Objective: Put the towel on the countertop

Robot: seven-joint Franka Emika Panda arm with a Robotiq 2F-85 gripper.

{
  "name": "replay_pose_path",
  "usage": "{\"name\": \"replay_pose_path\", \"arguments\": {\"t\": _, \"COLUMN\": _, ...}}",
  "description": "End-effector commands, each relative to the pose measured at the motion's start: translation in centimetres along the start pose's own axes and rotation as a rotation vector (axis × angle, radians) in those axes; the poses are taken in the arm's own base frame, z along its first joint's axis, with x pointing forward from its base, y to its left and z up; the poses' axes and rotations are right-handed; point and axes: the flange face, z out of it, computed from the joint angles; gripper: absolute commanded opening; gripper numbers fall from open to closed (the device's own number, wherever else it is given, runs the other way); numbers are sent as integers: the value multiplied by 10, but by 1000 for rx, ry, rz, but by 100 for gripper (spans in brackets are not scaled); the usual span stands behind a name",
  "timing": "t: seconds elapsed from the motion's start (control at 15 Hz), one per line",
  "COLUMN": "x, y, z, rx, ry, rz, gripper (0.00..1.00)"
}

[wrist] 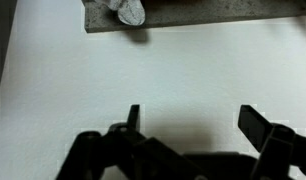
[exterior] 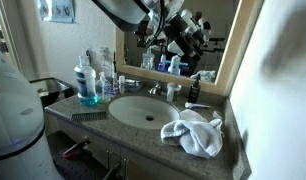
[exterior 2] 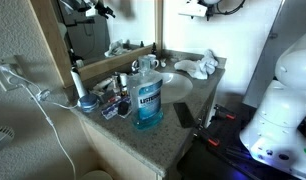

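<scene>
The gripper [wrist: 193, 120] shows clearly only in the wrist view, cut off at the bottom edge; its fingers [wrist: 255, 122] stand wide apart with nothing between them; in one exterior view the dark arm [exterior: 163, 25] merges with its reflection high in front of the mirror [exterior: 225, 25], and the fingers cannot be made out there. A white rounded body [exterior: 13, 110] is cropped by the frame in both exterior views. The small bottles [exterior: 171, 65] lined up under the mirror are too blurred to tell apart; a larger bottle [exterior: 88, 85] near the counter's end holds blue liquid, seen closer in an exterior view [exterior 2: 146, 95]. The sink [exterior: 143, 108] is an oval bowl set in the counter [exterior: 128, 137]. The towel [exterior: 193, 132], white and crumpled, lies on the counter just beside the sink, well below the gripper; the wrist view catches only part of it [wrist: 128, 10], cut by the top edge. The counter is grey speckled stone; a white wall [wrist: 143, 70] fills most of the wrist view.
</scene>
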Motion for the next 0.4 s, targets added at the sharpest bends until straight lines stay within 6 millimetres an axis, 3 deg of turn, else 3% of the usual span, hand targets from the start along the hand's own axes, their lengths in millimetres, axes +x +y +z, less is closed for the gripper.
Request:
{"name": "replay_pose_path", "arguments": {"t": 0.0, "x": 2, "y": 1, "z": -20, "rx": 32, "ry": -19, "rz": -5, "gripper": 100}}
{"name": "replay_pose_path", "arguments": {"t": 0.33, "x": -13, "y": -6, "z": -28, "rx": 52, "ry": -34, "rz": -36, "gripper": 100}}
